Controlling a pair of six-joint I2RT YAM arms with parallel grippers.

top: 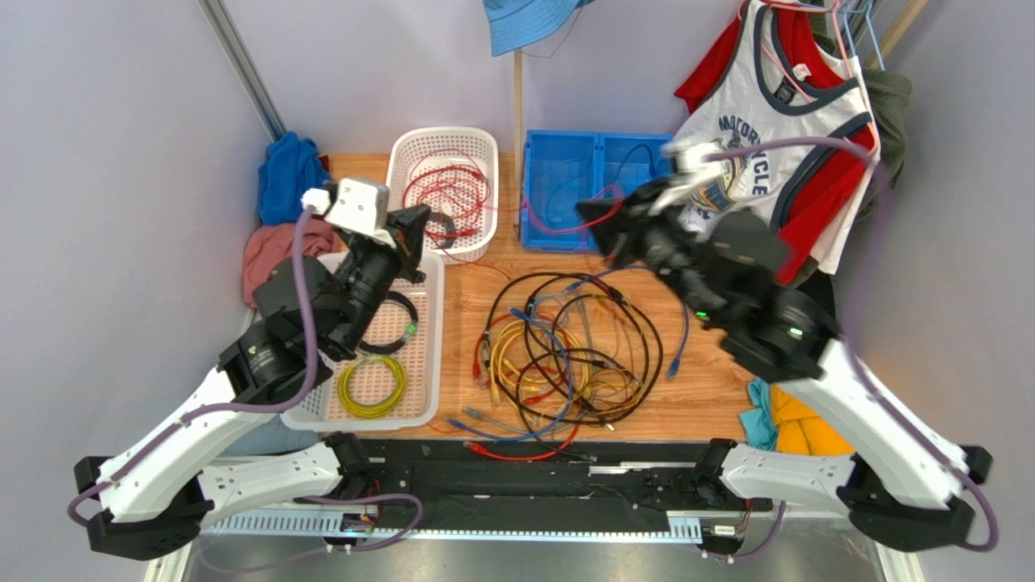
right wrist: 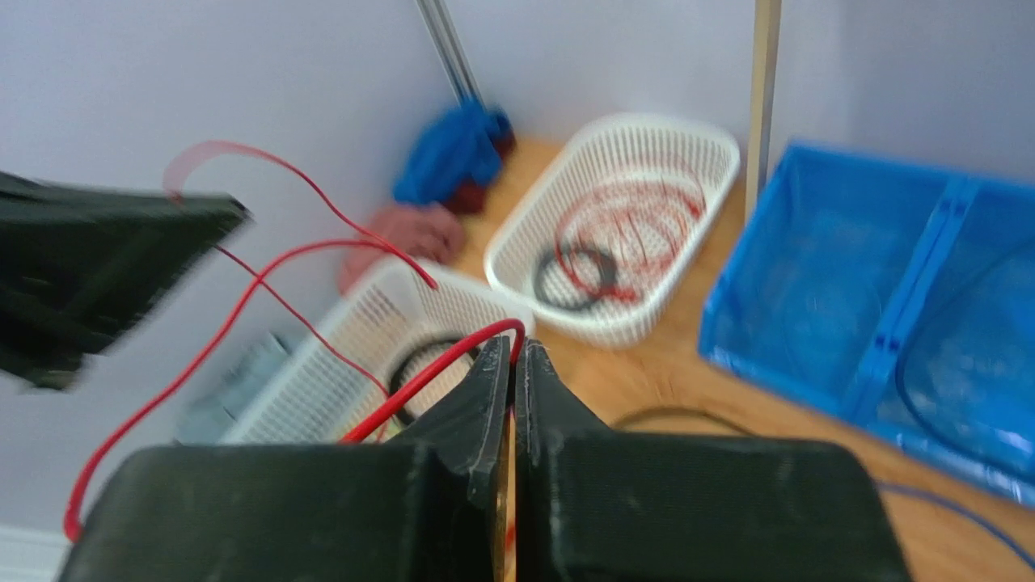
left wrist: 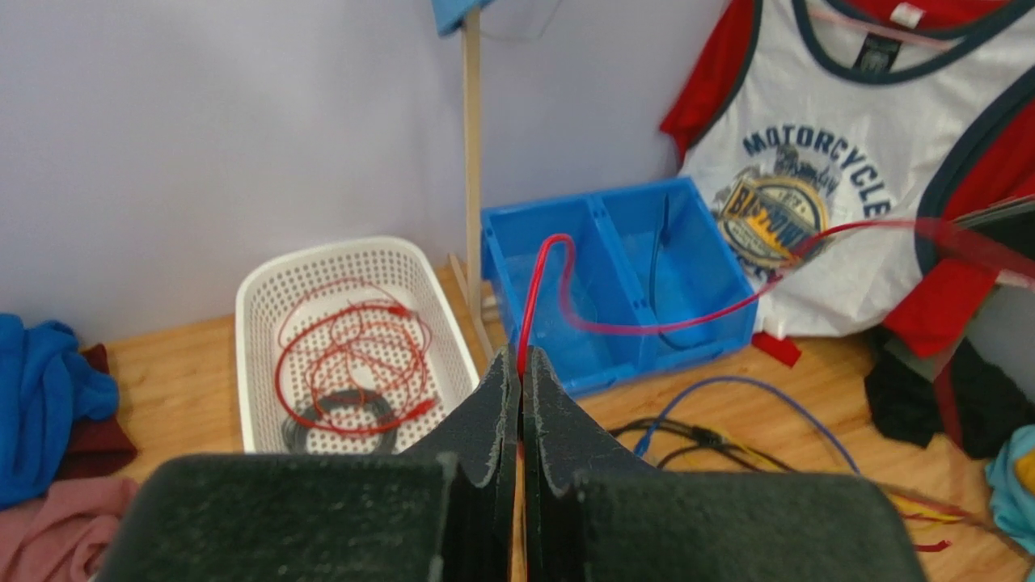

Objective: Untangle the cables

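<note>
Left tool (left wrist: 520,364) and right tool (right wrist: 512,352) each pinch the red cable (right wrist: 431,374), its far span blurred

Wooden table (top: 717,394); red cable (left wrist: 527,309), probably plastic-sheathed.

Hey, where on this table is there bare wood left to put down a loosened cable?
Two bare patches: the wood strip between the white tray and the cable tangle, and the corner right of the tangle, edged by one blue cable. The centre is crowded; the red cable pinched by left gripper and right gripper runs past the blue bin.
</note>
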